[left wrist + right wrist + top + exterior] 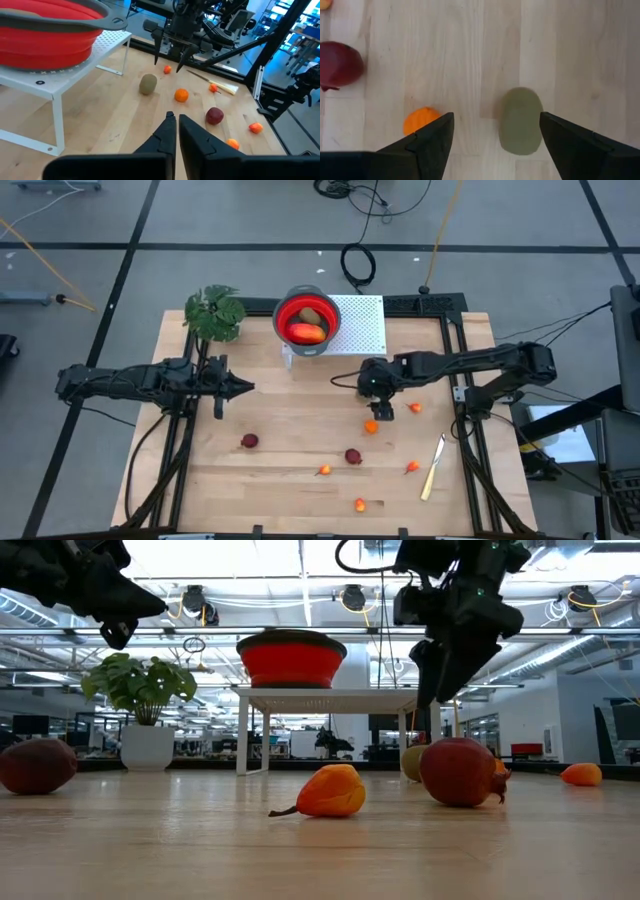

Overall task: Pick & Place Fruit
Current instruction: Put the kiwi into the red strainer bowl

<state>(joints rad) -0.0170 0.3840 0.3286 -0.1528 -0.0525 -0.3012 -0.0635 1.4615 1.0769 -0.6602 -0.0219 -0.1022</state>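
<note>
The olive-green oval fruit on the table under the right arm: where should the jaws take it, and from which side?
Take the olive-green oval fruit across its narrow middle, from straight above. It lies flat on the table, long axis along the open right gripper, so both long sides are free; the orange fruit lies apart.

From overhead, the olive-brown oval toy fruit [520,121] is hidden beneath the right gripper [376,392], showing clearly in the wrist views. At table height it is a sliver behind the dark red round fruit [459,771], and the red collapsible bowl [291,657] conceals its contents. In the right wrist view, another dark red round fruit [338,65] is cut off by the edge.
</note>
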